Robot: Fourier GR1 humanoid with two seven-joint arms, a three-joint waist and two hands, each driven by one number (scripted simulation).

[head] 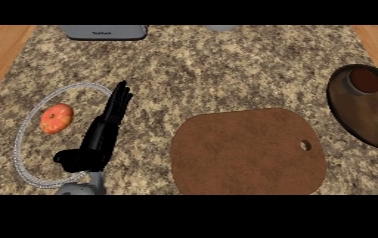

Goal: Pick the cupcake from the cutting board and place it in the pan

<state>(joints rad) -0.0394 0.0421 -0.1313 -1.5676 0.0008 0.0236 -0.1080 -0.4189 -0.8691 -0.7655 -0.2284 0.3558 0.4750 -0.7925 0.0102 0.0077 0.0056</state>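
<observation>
Already the cupcake (362, 80) is sitting inside the dark pan (347, 113) at the right edge, well apart from the one bare cutting board (247, 152). Only the left hand (103, 127) is showing, its straight fingers lying together over a clear plate (29, 127) bearing one apple (57, 118). Judged from here, a careless sweep risks knocking that apple; one toaster (103, 32) is standing at the far edge.

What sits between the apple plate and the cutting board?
In the head view, the left hand, fingers straight, stands between the plate and cutting board; otherwise bare granite counter.
</observation>
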